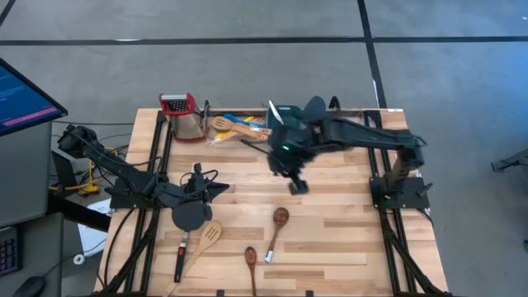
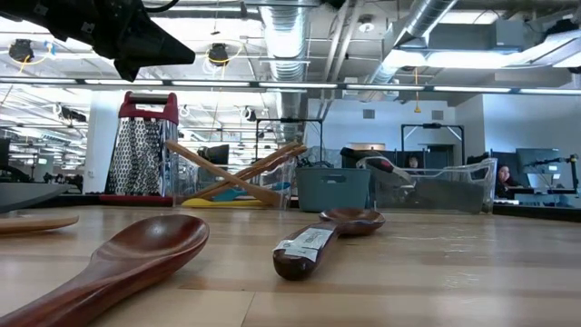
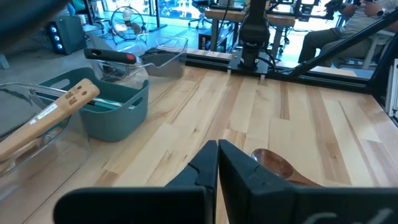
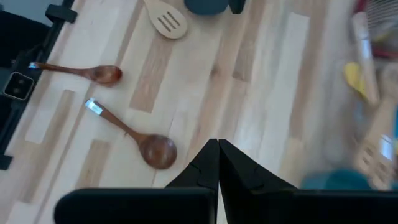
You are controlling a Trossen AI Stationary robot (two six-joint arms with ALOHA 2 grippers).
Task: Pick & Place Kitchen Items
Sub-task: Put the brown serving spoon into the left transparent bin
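Note:
Two dark-brown wooden spoons [image 1: 279, 227] [image 1: 250, 257] lie flat on the table near its front edge. A pale slotted spatula [image 1: 209, 236] and a black spatula [image 1: 189, 219] lie to their left. More wooden, yellow and blue utensils [image 1: 238, 127] sit in a clear bin at the back. My right gripper [image 1: 297, 186] hangs shut and empty above the table's middle, with the labelled spoon [image 4: 154, 149] below it. My left gripper [image 1: 224, 188] is shut and empty, pointing toward the table's right, high over the table; a spoon bowl [image 3: 272, 165] lies past its tips.
A red-topped grater [image 1: 185, 116] stands at the back left beside the clear bin. A teal tub [image 3: 115, 106] sits between that bin and a second clear bin [image 3: 149, 55], which holds a black utensil. Bare table stretches along the right side.

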